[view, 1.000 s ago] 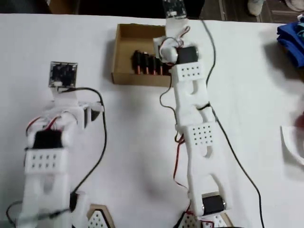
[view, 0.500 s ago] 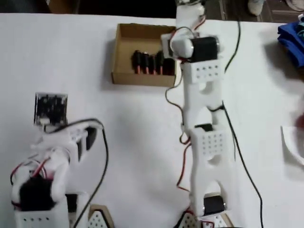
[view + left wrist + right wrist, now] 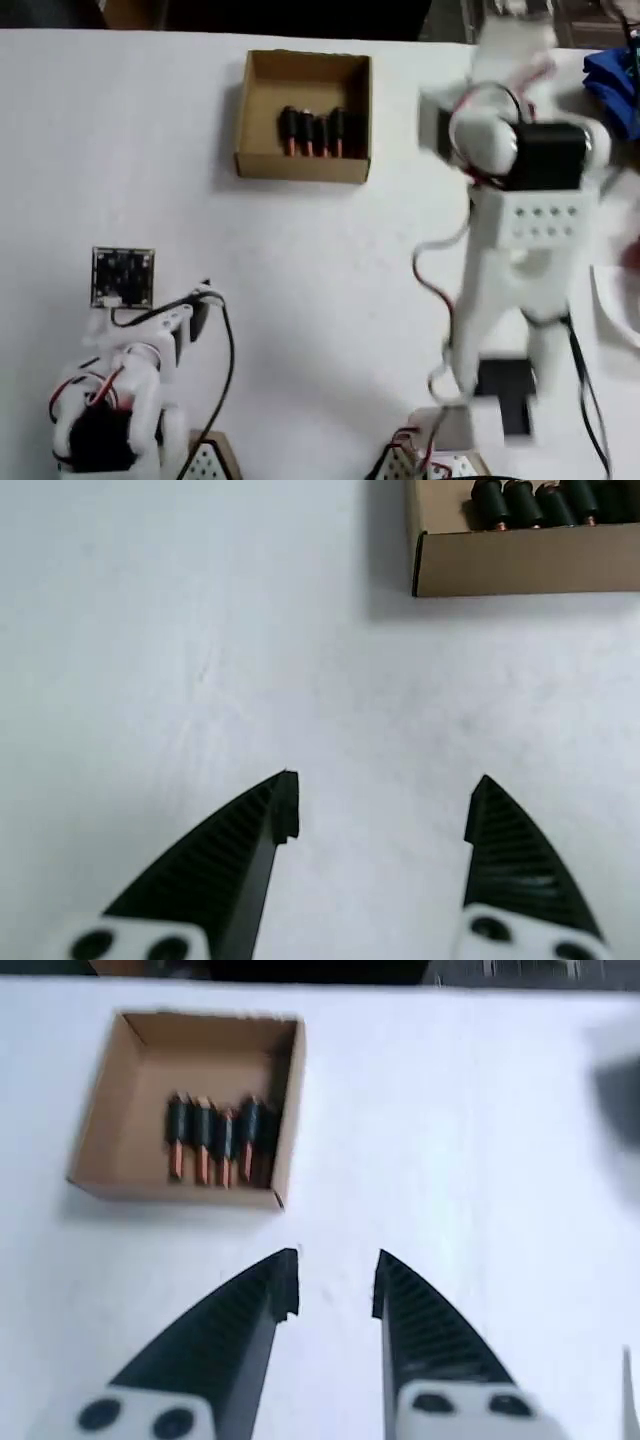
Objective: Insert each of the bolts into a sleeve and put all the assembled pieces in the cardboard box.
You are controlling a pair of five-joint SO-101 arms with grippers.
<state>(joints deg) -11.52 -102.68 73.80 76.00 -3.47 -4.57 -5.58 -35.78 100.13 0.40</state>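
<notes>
The cardboard box [image 3: 258, 110] sits at the back middle of the table, with several assembled bolt-and-sleeve pieces [image 3: 312, 132] lying side by side in it. In the left wrist view my left gripper [image 3: 385, 805] stands open over bare table, well short of the box [image 3: 520, 568] and the black pieces [image 3: 535, 502] inside. My right gripper [image 3: 335, 1282] is open with nothing between its fingers, raised above the table beside the box [image 3: 100, 1125]; the pieces [image 3: 215, 1140] show copper ends. The left arm [image 3: 120, 390] is folded at the front left, the right arm [image 3: 520, 230] upright at the right.
A blue cloth [image 3: 612, 85] lies at the back right edge. A white curved object [image 3: 612, 312] sits at the right edge. White table stretches between the arms and in front of the box.
The right arm has lifted away from over the box and swung to the right. The left arm has drawn back toward the front edge of the table.
</notes>
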